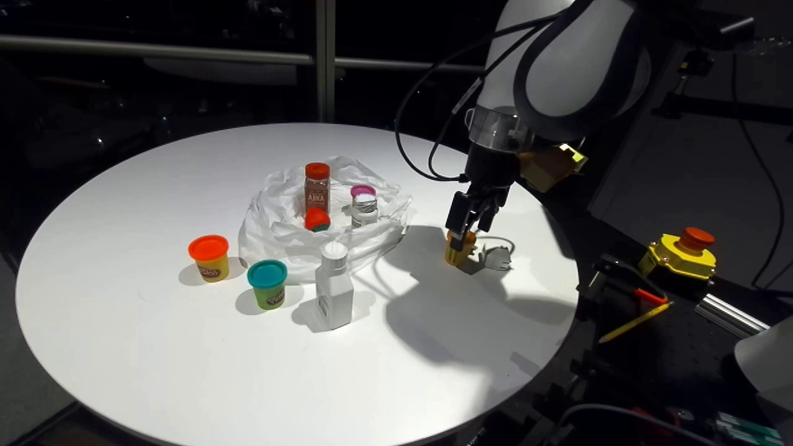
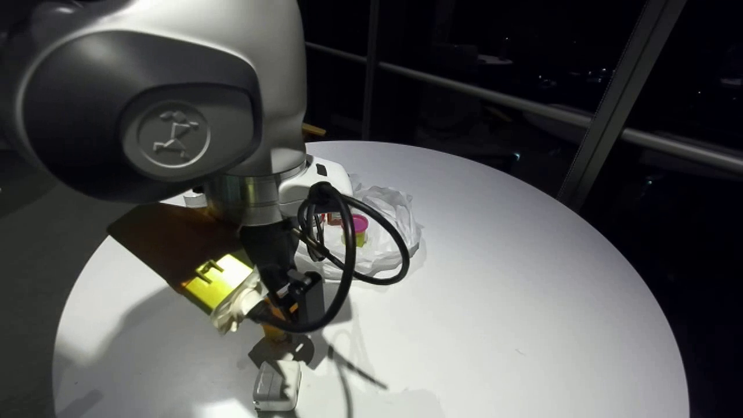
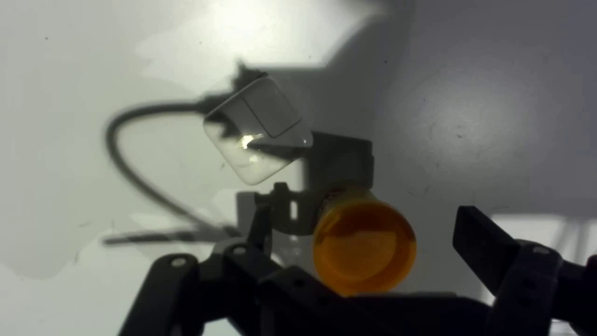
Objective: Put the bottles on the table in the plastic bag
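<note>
One jar (image 1: pixel 316 191) reads "AJIKA", one pot (image 1: pixel 210 259) "Doh"; the tool (image 3: pixel 364 226) gapes wide.

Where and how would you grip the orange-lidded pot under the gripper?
Probably around the orange lid, from straight above, closing on opposite sides. The pot stands upright, lid up, its rim round. In the wrist view the open gripper has a finger either side; the white block lies off the closing line.

Four lidded pots (image 1: pixel 267 285) counted: one inside plastic bag (image 1: pixel 263 232), three outside. Three bottles (image 1: pixel 335 297) counted: two inside, one outside. One red-and-green piece (image 1: pixel 316 218) seen inside; one white block (image 3: pixel 259 133) seen outside.
</note>
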`<state>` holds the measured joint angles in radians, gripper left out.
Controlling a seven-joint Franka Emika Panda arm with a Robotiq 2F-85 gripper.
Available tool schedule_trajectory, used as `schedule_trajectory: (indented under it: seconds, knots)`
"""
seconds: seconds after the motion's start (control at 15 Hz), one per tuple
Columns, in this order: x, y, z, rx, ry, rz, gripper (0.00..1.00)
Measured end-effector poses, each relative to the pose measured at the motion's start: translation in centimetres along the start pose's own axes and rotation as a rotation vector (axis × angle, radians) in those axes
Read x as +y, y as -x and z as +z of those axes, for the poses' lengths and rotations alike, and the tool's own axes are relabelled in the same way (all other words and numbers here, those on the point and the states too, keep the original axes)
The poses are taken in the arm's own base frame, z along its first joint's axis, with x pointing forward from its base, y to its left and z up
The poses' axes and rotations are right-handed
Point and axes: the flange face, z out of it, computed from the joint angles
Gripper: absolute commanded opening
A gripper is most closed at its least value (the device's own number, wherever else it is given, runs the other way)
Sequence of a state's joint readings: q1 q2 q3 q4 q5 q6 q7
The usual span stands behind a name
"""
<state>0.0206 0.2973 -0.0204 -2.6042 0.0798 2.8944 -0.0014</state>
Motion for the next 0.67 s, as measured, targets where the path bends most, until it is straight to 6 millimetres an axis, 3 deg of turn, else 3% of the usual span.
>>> schedule_trajectory:
  seconds: [0.27, 0.33, 0.47, 0.67]
  knots:
    - [0.6, -0.6, 0.7, 0.017, 0.017, -0.005, 0.98]
    - [0.8, -0.8, 0.9, 0.021, 0.019, -0.002, 0.74]
    - [1.0, -1.3, 1.3, 0.022, 0.021, 0.004, 0.68]
    - [1.0, -1.8, 1.7, 0.023, 0.023, 0.004, 0.44]
